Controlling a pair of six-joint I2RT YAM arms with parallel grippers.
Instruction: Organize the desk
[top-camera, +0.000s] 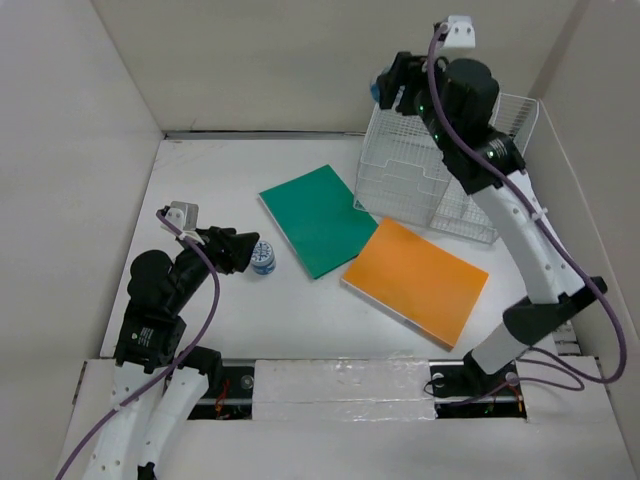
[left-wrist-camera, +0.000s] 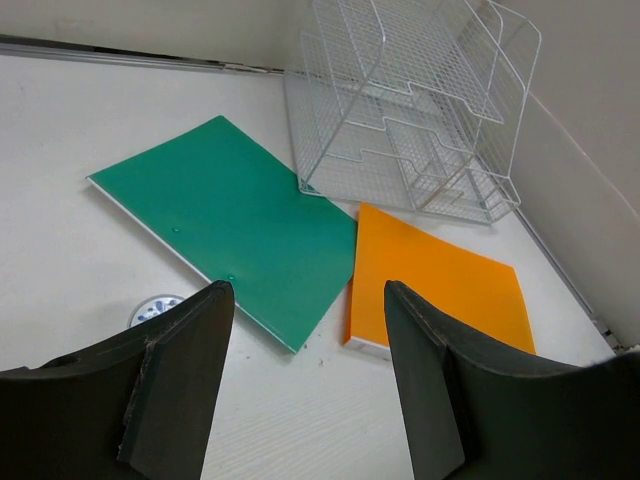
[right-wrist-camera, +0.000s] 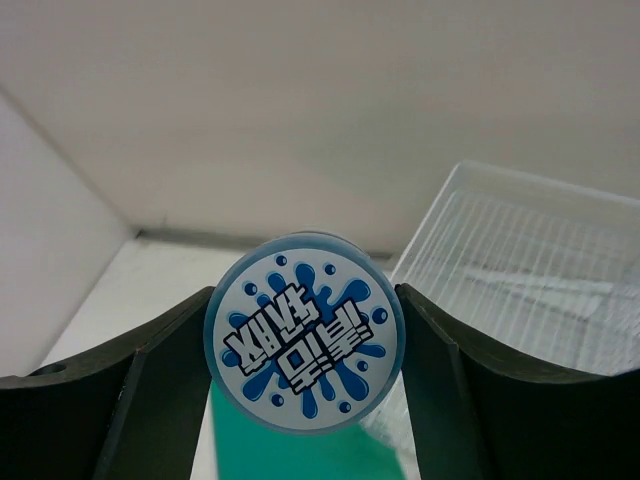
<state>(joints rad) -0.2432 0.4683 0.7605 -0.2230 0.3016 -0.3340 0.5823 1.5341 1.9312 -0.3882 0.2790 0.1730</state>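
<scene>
Right gripper (top-camera: 390, 88) clamps a round container (right-wrist-camera: 305, 345) across its rim, glossy blue-splash printed face toward the wrist camera. It hangs at upper right above the wire-mesh rack (top-camera: 420, 185), probably for deposit there. Left gripper (left-wrist-camera: 305, 295) is spread and empty, raised at left, well above a small blue-white tub (top-camera: 264, 258). Matte white desk (top-camera: 230, 315) fills the centre, bearing a flat green notebook (top-camera: 318, 218) and an orange notebook (top-camera: 415, 280).

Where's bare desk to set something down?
Far-left corner of the desk, between left wall and green notebook; also the near strip before both notebooks. Crowded right: orange notebook beside the wire rack. A small blue tub sits well below the left pincer.
</scene>
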